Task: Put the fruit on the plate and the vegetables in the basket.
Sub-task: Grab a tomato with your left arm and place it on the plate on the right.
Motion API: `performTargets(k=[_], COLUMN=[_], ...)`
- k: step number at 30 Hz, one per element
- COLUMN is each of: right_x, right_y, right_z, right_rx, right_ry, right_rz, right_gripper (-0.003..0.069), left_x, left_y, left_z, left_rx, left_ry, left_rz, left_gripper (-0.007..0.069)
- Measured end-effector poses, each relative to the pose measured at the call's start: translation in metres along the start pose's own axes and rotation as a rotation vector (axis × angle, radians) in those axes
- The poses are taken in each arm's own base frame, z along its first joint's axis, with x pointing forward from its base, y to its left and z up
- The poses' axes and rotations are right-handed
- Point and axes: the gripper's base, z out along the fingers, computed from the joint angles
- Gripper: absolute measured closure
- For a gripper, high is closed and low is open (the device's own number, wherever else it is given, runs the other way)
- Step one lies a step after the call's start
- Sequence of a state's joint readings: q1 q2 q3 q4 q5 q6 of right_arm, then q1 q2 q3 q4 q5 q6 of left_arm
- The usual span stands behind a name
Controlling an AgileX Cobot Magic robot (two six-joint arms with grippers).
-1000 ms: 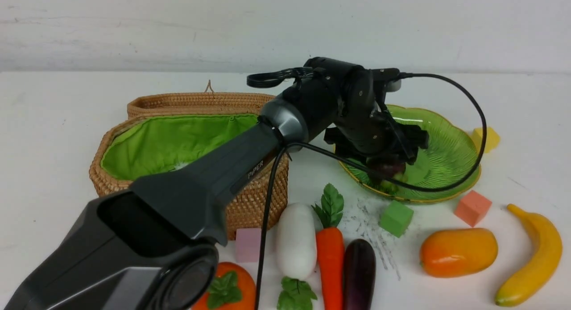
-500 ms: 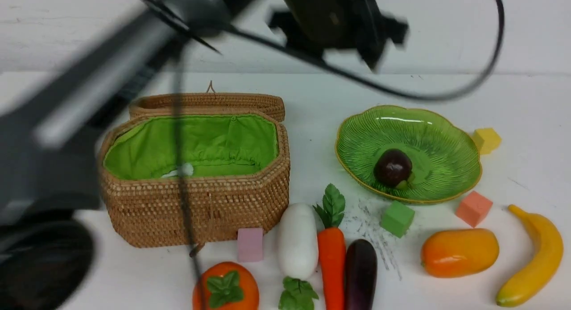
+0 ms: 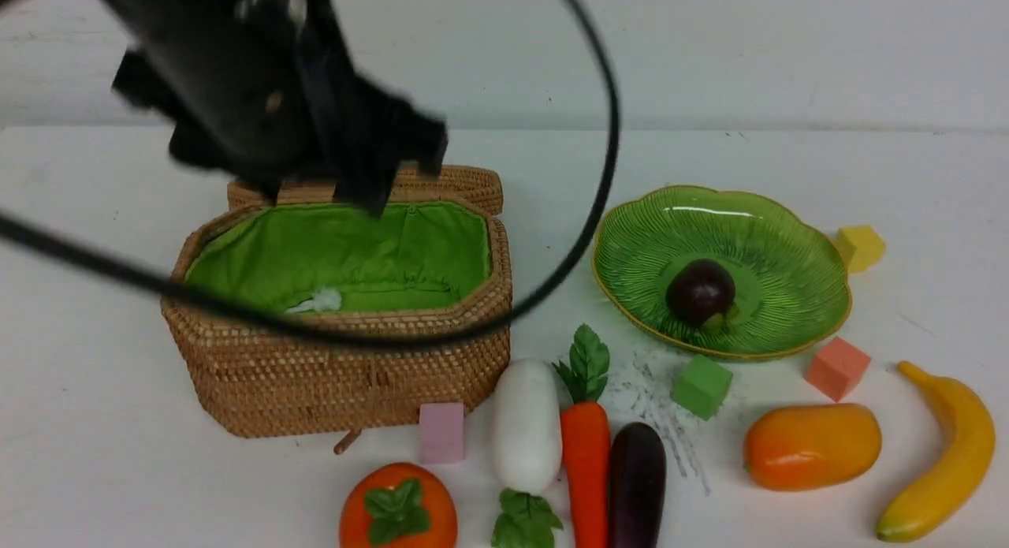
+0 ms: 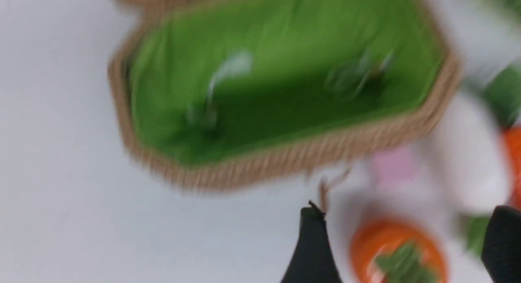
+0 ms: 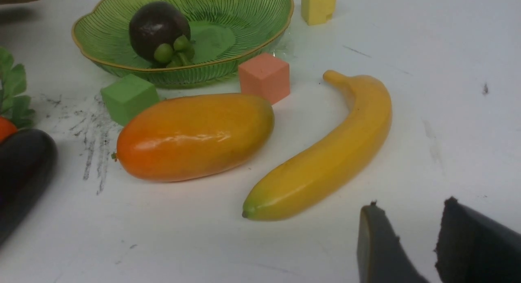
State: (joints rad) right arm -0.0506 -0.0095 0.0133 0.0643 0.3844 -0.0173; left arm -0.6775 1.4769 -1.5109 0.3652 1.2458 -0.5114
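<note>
Above basket (image 3: pixel 339 374), left gripper (image 4: pixel 407 211) wide, empty; mangosteen (image 3: pixel 698 292) on plate (image 3: pixel 788 217); right gripper (image 5: pixel 411 205) narrowly parted, empty, near banana (image 5: pixel 325 152).

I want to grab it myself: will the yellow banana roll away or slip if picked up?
Probably no rolling: the banana is curved and lies flat on the table. Its smooth skin may slip in a grip.

Left fingers (image 3: pixel 365 187) blurred — eggplant (image 3: pixel 637 485) cropped.
</note>
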Motion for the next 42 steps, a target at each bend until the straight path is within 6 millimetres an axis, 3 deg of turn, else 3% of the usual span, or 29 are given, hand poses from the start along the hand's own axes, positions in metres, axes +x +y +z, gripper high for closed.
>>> performTargets(k=[1,3,4,7,11,18,34,37,42], right_x=[0.000,0.000,0.000,0.000,0.000,0.000,0.000,0.000,0.000], right_y=[0.000,0.000,0.000,0.000,0.000,0.000,0.000,0.000,0.000], right_z=[0.000,0.000,0.000,0.000,0.000,0.000,0.000,0.000,0.000], right_rx=[0.000,0.000,0.000,0.000,0.000,0.000,0.000,0.000,0.000], right_ry=[0.000,0.000,0.000,0.000,0.000,0.000,0.000,0.000,0.000], right_rz=[0.000,0.000,0.000,0.000,0.000,0.000,0.000,0.000,0.000], right_gripper=[0.0416,0.0416,0.0416,0.0416,0.0416,0.0416,0.0416,0.0416,0.0416], left_x=[0.005,0.037,0.039,0.072,0.088,0.089,0.096,0.096,0.094], left_y=[0.000,0.004,0.004,0.021,0.036,0.044,0.028,0.026,0.023], left_z=[0.005,0.036,0.038,0.074,0.099,0.116,0.180,0.184,0.186], left_rx=[-0.009,-0.046,-0.047,-0.025,0.094,0.317,0.389,0.403,0.431], left_ry=[0.019,0.136,0.145,0.294,0.366,0.346,0.477,0.493,0.505], left_rz=[0.004,0.011,0.011,-0.092,-0.210,-0.337,-0.367,-0.389,-0.425], left_gripper=[0.0109,0.0109,0.0109,0.0109,0.0109,0.0109,0.0015,0.0031,0.0123])
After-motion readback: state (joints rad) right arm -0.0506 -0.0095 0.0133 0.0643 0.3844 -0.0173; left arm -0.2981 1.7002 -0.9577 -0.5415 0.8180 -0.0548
